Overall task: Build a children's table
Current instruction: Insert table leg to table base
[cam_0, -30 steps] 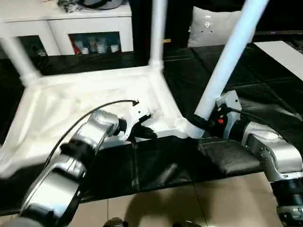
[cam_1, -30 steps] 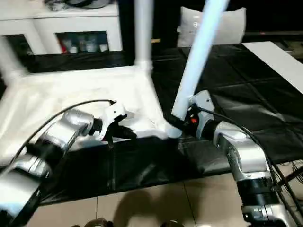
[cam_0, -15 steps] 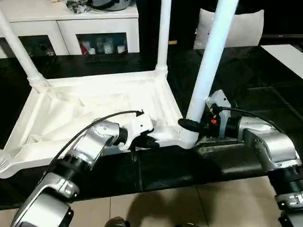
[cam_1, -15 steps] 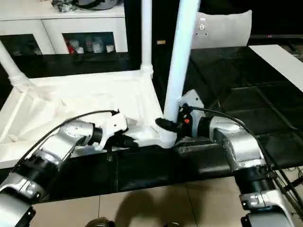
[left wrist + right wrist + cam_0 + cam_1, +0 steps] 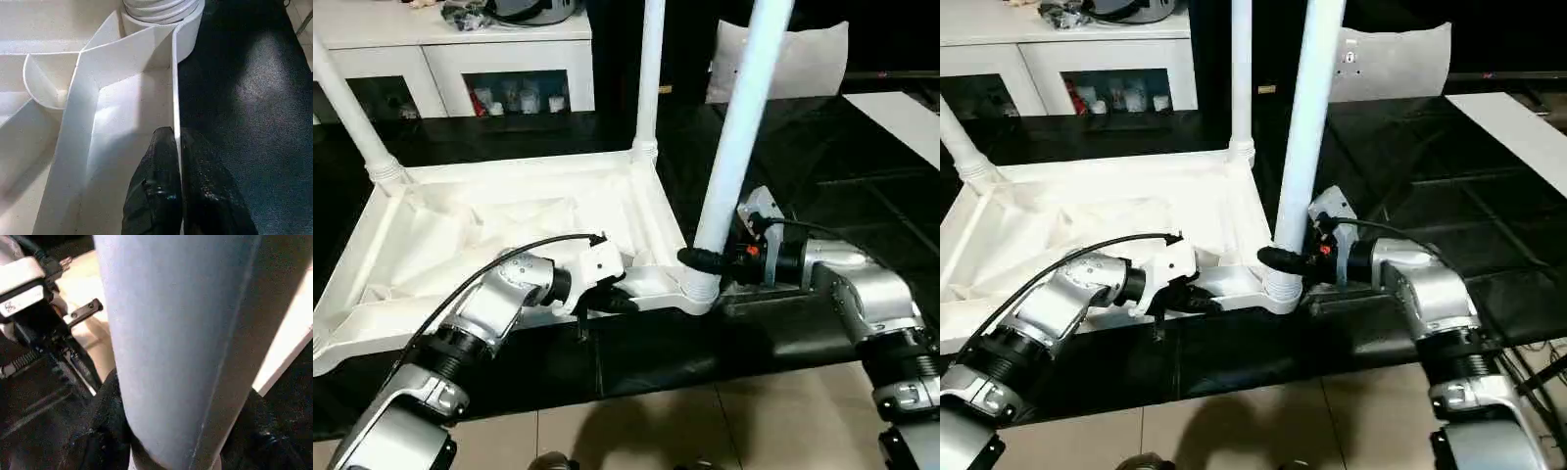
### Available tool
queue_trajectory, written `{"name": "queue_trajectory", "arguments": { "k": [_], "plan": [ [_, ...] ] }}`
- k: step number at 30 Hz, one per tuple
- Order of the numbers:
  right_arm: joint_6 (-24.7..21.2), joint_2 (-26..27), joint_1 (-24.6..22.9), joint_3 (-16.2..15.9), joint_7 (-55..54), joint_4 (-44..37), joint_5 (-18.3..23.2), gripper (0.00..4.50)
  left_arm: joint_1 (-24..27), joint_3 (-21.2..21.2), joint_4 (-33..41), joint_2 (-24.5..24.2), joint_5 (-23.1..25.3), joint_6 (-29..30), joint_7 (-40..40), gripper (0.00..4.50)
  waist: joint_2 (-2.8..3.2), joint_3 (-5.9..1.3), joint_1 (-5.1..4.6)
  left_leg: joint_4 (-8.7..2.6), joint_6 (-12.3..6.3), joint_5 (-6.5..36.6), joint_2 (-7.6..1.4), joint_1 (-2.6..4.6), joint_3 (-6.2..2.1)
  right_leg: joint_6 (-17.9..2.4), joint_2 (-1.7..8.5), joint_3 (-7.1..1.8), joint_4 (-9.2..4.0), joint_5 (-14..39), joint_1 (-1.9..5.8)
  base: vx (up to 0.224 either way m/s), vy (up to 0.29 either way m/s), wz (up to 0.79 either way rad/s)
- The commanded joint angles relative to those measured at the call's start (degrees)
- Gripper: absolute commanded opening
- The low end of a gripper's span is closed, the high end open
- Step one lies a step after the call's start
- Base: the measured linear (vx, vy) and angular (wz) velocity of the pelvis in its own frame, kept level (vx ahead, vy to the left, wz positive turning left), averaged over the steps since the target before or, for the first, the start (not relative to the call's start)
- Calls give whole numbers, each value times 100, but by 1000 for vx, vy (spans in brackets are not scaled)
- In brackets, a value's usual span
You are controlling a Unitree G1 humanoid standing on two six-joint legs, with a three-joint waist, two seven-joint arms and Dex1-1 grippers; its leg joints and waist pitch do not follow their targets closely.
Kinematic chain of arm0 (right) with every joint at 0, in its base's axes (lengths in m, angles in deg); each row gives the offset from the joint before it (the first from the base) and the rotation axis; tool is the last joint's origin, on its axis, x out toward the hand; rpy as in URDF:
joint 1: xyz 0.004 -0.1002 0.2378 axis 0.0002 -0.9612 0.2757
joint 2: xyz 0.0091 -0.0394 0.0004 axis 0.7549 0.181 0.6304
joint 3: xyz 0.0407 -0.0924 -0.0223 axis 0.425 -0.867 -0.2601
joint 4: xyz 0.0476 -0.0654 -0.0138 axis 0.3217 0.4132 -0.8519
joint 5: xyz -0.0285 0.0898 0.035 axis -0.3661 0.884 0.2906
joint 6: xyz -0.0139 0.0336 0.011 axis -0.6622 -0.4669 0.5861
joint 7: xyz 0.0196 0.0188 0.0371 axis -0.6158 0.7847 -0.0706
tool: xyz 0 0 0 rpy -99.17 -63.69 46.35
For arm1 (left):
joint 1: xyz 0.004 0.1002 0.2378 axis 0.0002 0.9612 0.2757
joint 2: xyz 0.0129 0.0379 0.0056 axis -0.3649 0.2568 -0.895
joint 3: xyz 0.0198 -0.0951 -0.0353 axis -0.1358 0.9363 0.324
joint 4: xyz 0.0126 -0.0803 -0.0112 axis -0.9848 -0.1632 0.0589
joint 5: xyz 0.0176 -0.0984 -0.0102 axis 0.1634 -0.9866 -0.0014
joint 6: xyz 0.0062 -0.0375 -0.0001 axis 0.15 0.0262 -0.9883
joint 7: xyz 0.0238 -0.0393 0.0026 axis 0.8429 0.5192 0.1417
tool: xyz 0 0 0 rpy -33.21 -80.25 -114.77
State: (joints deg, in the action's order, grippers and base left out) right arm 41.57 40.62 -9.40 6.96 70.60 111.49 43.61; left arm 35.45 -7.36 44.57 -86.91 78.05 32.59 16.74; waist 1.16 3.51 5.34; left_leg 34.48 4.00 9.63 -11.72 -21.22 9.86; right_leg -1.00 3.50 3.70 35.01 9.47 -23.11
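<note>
White cabinet (image 5: 460, 49) and a pillow (image 5: 783, 59) sit behind the black work table (image 5: 862, 176). Tabletop (image 5: 489, 235) lies underside up on it. Right gripper (image 5: 700, 259) clamped round near-corner leg (image 5: 739, 137), upright w/ long axis vertical. Left gripper (image 5: 176, 186) pinched together on near rim.

head stereo pair looking down at tabletop (image 5: 509, 225), wrist cameras close on its corner

**Where everything sits on my work table**

I have the tabletop (image 5: 509, 225) lying underside-up on the work table (image 5: 822, 166). Legs stand in three corners: far left (image 5: 352, 113), far right (image 5: 649, 78), near right (image 5: 739, 137). My left gripper (image 5: 612, 302) is at the near rim, my right gripper (image 5: 705, 260) beside the near-right leg. A cabinet (image 5: 460, 59) stands behind, apparently off the table.
</note>
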Motion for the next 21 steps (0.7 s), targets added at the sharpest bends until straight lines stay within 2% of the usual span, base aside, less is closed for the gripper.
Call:
{"name": "queue_trajectory", "arguments": {
  "k": [1, 2, 3, 8, 10, 12, 14, 16, 17, 18, 21],
  "plan": [
    [-8, 70, -109, 196, -56, 320, 85, 189, 61, 30, 58, 137, -133, -112, -63, 0, -102, -406, 15, -372, -181, 1259, -98, 59, -19, -865, 421, -212, -508, 2239, 262, 0, 0, 0],
    [0, 79, -117, 221, -63, 336, 100, 189, 62, 33, 56, 140, -133, -112, -57, 0, -102, -406, 15, -372, -181, 1259, -98, 59, -19, -865, 421, -212, -508, 2239, 262, 0, 0, 0],
    [77, 158, -237, 460, -117, 452, 261, 189, 70, 63, 32, 175, -143, -111, -7, 0, -97, -405, 13, -373, -189, 1274, -100, 63, -17, -864, 428, -216, -518, 2255, 260, 0, 0, 0],
    [168, 250, -424, 709, -109, 510, 452, 189, 62, 112, -2, 219, -163, -98, 64, 0, -101, -411, 19, -378, -205, 1275, -104, 64, -21, -874, 427, -208, -515, 2251, 262, 0, 0, 0],
    [378, 435, -805, 991, -215, 469, 697, 189, 28, 168, -78, 271, -168, -102, 146, 0, -41, -413, 35, -384, -202, 1367, -102, 75, -20, -884, 432, -209, -543, 2269, 259, 0, 0, 0],
    [429, 464, -854, 1024, -231, 475, 720, 189, 26, 171, -84, 273, -167, -103, 148, 0, -67, -413, 45, -393, -217, 1380, -98, 69, -26, -860, 431, -200, -547, 2319, 269, 0, 0, 0],
    [492, 501, -930, 1072, -262, 466, 752, 189, 27, 172, -85, 272, -166, -102, 147, 0, -56, -407, 43, -397, -216, 1389, -97, 70, -25, -851, 428, -199, -556, 2365, 259, 0, 0, 0],
    [893, 513, -1169, 1057, -412, 384, 544, 189, 38, 170, -76, 246, -152, -101, 120, 0, -13, -395, 36, -406, -180, 1553, -92, 83, -36, -766, 432, -188, -593, 2662, 242, 0, 0, 0],
    [909, 511, -1174, 1052, -415, 381, 531, 189, 38, 170, -76, 246, -151, -102, 119, 0, 3, -398, 43, -409, -169, 1571, -94, 83, -43, -738, 442, -189, -597, 2704, 240, 0, 0, 0],
    [1140, 461, -1246, 963, -455, 337, 328, 189, 46, 169, -74, 234, -138, -106, 109, 0, -21, -400, 37, -408, -177, 1555, -90, 78, -40, -715, 436, -190, -599, 2703, 243, 0, 0, 0],
    [1446, 319, -1292, 748, -511, 293, -50, 189, 58, 150, -72, 203, -104, -127, 81, 0, 5, -392, 26, -414, -175, 1615, -84, 86, -44, -667, 424, -182, -611, 2854, 228, 0, 0, 0]
  ]
}}
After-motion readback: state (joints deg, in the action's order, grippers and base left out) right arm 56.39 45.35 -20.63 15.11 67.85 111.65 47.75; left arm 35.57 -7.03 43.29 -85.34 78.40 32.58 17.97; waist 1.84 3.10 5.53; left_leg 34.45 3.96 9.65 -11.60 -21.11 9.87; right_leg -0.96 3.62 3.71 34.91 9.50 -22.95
